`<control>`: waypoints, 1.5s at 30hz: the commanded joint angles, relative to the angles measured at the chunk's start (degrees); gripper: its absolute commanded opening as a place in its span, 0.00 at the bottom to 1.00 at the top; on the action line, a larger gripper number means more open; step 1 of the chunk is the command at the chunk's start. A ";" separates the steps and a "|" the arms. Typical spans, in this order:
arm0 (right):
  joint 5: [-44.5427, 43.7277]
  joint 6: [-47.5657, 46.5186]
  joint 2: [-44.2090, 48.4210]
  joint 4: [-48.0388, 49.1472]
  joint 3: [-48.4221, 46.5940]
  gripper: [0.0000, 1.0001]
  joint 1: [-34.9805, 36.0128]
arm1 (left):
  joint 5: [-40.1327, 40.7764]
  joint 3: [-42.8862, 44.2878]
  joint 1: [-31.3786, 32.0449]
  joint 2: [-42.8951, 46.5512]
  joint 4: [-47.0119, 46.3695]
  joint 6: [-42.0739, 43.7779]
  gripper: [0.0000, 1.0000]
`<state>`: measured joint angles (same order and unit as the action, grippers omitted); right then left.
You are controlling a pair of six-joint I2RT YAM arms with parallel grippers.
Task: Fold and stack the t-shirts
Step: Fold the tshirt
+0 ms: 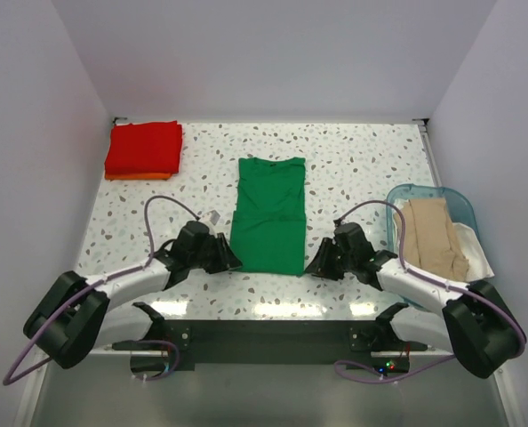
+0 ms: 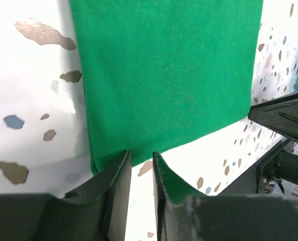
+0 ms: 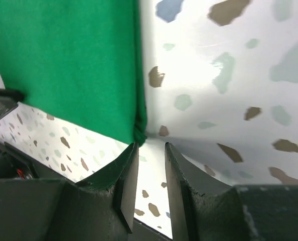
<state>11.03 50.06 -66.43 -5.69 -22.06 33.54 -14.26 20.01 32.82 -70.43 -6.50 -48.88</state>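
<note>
A bright green t-shirt (image 1: 268, 213) lies flat in a long folded strip at the table's middle, its hem nearest me. My left gripper (image 1: 228, 258) is open at the hem's near left corner (image 2: 101, 163), with bare table between its jaws. My right gripper (image 1: 315, 265) is open at the hem's near right corner (image 3: 139, 131), nothing between its jaws. A folded red t-shirt (image 1: 144, 147) sits on an orange one (image 1: 122, 176) at the far left. A beige t-shirt (image 1: 433, 236) and a white one (image 1: 474, 253) lie in the blue basket (image 1: 406, 193).
The blue basket stands at the right edge next to my right arm. White walls enclose the speckled table (image 1: 362, 169) on three sides. The right gripper's black body shows at the right of the left wrist view (image 2: 284, 115).
</note>
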 commanded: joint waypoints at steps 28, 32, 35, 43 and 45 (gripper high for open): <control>3.65 2.58 -4.14 7.01 1.50 0.39 -1.55 | 3.45 -6.74 -1.97 5.22 0.53 -3.50 0.37; 3.56 2.85 -5.19 8.41 1.94 0.39 -1.63 | 4.42 -6.91 -2.06 4.17 0.09 -3.24 0.34; 3.83 3.11 -6.60 10.17 2.11 0.36 -1.64 | 3.63 -7.09 -1.79 3.02 -1.49 -3.41 0.28; 4.53 2.58 -6.00 10.09 1.76 0.16 -1.55 | 3.89 -6.65 -0.30 5.04 -0.45 -3.68 0.00; 4.27 2.32 -2.49 8.78 2.73 0.11 -1.64 | 4.59 -7.53 0.14 6.79 1.13 -4.29 0.00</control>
<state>16.05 52.99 -72.84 4.16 -20.80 32.08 -11.29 14.09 32.03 -65.98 -8.21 -52.97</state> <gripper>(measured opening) 0.139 0.037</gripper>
